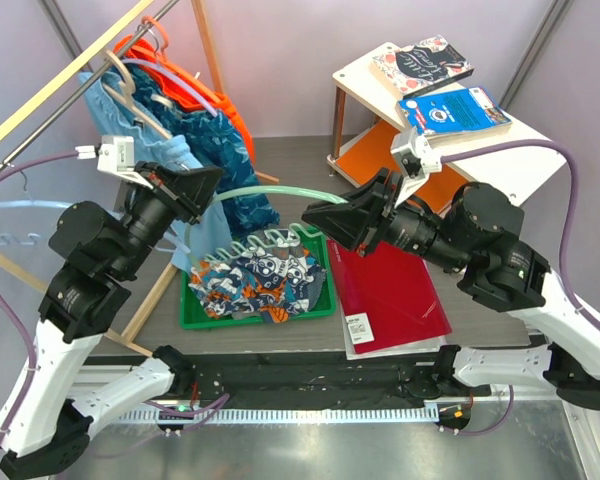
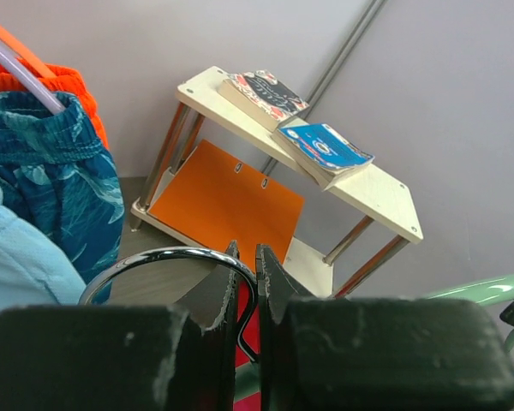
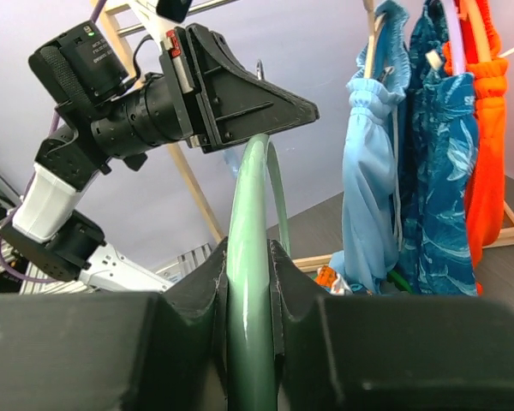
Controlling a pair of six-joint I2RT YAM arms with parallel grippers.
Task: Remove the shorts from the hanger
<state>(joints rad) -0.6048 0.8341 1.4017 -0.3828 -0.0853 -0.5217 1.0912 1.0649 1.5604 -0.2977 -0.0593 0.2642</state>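
Left tool (image 2: pixel 247 257) is pinched nearly closed on the chrome hook (image 2: pixel 167 253). Green hanger (image 3: pixel 249 193) is squeezed tight by the right tool (image 3: pixel 248 257).

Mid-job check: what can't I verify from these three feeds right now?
- Top view: the left gripper and right gripper cover the green hanger where they grip it, so any cloth caught there would be unseen.
- Left wrist view: the gripper's body fills the lower frame; the tray is out of view.
- Right wrist view: the fingers hide the hanger's lower part.
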